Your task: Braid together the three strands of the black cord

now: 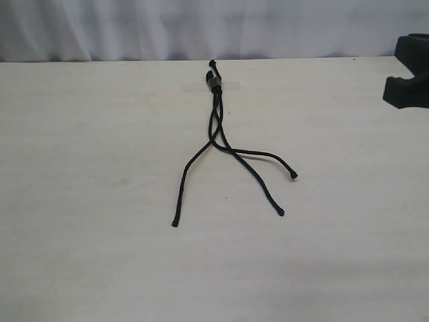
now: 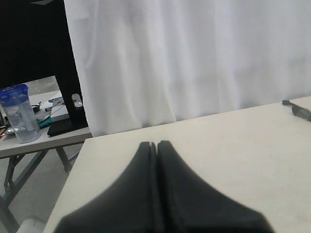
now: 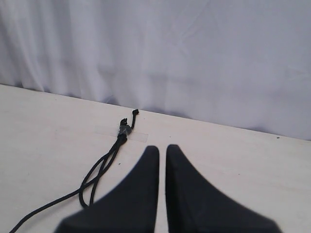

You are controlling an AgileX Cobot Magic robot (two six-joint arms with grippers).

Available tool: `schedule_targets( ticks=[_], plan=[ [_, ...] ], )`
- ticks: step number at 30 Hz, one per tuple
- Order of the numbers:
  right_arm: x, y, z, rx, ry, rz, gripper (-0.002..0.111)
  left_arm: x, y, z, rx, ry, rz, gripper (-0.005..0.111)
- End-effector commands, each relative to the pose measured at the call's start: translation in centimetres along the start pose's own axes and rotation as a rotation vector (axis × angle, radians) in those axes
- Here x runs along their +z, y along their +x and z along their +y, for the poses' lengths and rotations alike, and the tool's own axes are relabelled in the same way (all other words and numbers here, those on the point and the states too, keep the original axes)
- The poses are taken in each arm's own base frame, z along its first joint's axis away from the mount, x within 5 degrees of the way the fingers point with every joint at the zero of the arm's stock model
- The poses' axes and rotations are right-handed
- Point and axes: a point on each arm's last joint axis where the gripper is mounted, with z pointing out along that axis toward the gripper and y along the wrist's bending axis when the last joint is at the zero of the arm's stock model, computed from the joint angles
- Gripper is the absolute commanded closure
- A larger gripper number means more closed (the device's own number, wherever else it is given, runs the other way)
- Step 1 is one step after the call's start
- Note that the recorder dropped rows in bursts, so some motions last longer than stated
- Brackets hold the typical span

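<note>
Closed on nothing at left claw point(image 2: 156, 144) and right claw point(image 3: 162, 148); apparently taped at head of the black cord point(image 1: 214, 84), the three strands point(image 1: 217, 139) splayed across the desk point(image 1: 87, 201).

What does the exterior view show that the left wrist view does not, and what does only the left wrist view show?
Only the exterior view: the three thin black strands of the thin matte black cord, lying loose and fanned out, tips apart. Only the left wrist view: the shut black left hand, and a clear plastic jar with a blue lid on a grey side table. Both: the pale table, the white curtain and the cord's bound head.
</note>
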Motion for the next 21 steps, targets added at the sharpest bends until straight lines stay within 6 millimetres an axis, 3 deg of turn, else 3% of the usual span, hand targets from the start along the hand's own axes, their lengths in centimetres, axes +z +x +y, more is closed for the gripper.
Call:
schedule_targets(
  ticks=[1, 6, 9, 12, 13, 16, 21],
  plan=[
    [-0.1, 0.1, -0.1, 0.001, 0.004, 0.000, 0.104, 0.0, 0.0, 0.0, -0.013, -0.001, -0.008, 0.107],
    [-0.1, 0.1, -0.1, 0.001, 0.004, 0.000, 0.104, 0.0, 0.0, 0.0, -0.013, -0.001, -0.008, 0.107],
    [-0.1, 0.0, -0.1, -0.213, 0.008, -0.010, 0.104, 0.0, 0.0, 0.0, -0.013, -0.001, -0.008, 0.107],
    [-0.1, 0.0, -0.1, -0.215, 0.008, -0.010, 0.104, 0.0, 0.0, 0.0, -0.013, -0.001, -0.008, 0.107],
    [-0.1, 0.0, -0.1, -0.205, 0.008, -0.012, 0.104, 0.0, 0.0, 0.0, -0.013, -0.001, -0.008, 0.107],
    [-0.1, -0.1, 0.0, 0.084, -0.004, -0.025, 0.104, 0.0, 0.0, 0.0, -0.013, -0.001, -0.008, 0.107],
    [-2.2, 0.9, 0.1, 0.107, -0.010, -0.033, 0.104, 0.0, 0.0, 0.0, -0.011, -0.002, -0.008, 0.107]
  ],
)
